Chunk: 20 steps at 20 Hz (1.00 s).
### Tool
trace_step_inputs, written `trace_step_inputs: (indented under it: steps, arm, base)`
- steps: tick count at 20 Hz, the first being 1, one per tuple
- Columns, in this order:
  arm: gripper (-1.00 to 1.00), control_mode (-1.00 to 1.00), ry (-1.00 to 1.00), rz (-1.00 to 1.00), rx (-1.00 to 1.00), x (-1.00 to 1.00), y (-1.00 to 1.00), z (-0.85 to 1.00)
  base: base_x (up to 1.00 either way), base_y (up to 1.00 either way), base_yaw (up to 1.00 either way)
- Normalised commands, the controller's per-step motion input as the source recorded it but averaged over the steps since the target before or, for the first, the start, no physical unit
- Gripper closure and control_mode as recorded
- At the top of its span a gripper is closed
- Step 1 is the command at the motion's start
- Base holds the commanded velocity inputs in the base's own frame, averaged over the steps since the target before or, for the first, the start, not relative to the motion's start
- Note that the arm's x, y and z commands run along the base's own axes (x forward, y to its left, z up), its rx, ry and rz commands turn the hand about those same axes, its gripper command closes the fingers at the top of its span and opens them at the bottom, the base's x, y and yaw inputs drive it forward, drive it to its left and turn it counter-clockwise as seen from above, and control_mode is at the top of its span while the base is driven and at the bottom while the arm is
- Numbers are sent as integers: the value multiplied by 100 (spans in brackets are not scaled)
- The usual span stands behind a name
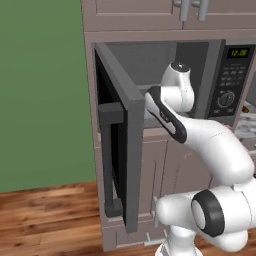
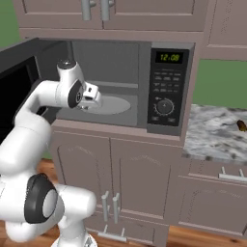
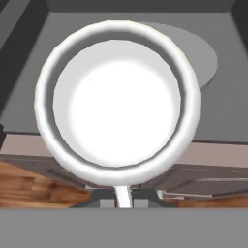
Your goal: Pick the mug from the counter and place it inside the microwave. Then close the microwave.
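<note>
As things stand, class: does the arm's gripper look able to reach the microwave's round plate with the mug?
Probably yes. The microwave door stands wide open, the gripper, shut on the mug, hangs at the opening, and nothing lies on the round plate.

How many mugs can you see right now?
1. The mug is pinched at its handle by the gripper, in front of the open microwave. Others may be out of view.

Glossy white rounded arm point(image 1: 220, 150), dark joint rings, dark end effector point(image 3: 124, 196)
</note>
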Motion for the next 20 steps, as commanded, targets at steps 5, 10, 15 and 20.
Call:
trace_step_inputs:
  steps: [5, 10, 15, 20]
  arm:
    - [100, -100, 0, 0, 0, 46, 0, -27]
    - [100, -100, 1, 0, 0, 47, 0, -14]
    - [100, -100, 4, 0, -1, 45, 0, -3]
    - [100, -100, 6, 0, -4, 38, 0, 0]
  base:
    - [0, 0, 0]
    - [0, 0, 0]
    - [0, 0, 0]
    - [0, 0, 0]
